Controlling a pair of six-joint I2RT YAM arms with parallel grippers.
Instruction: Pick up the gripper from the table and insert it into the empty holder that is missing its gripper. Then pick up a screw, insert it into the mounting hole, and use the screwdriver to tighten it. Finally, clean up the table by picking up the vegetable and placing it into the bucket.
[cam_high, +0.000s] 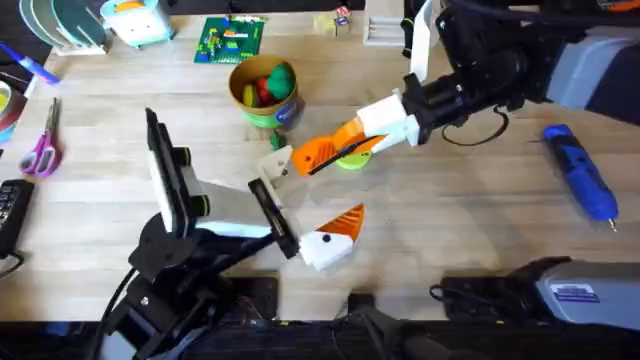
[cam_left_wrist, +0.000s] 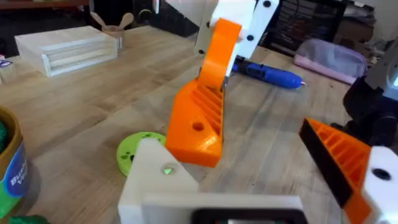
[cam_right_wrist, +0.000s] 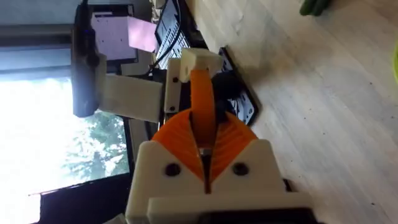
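Note:
My right gripper (cam_high: 340, 143) (cam_right_wrist: 204, 134) is shut on the orange ribbed gripper (cam_high: 312, 155) (cam_left_wrist: 199, 121). It holds the wedge tilted, just above the bare white holder (cam_high: 277, 163) (cam_left_wrist: 155, 180), which is one finger of my left gripper (cam_high: 310, 195). That left gripper is open, and its other finger (cam_left_wrist: 348, 165) carries an orange pad. The blue screwdriver (cam_high: 580, 172) (cam_left_wrist: 268, 73) lies at the right of the table. At the back centre, the yellow bucket (cam_high: 262, 112) holds red and green toy produce. A dark green vegetable (cam_right_wrist: 314, 6) lies on the wood.
A lime-green disc (cam_high: 352, 160) (cam_left_wrist: 132, 149) lies under the right gripper. Purple scissors (cam_high: 42, 142) lie at the left edge, and a green brick plate (cam_high: 230, 40) is at the back. A wooden block (cam_left_wrist: 65, 46) stands at the far side.

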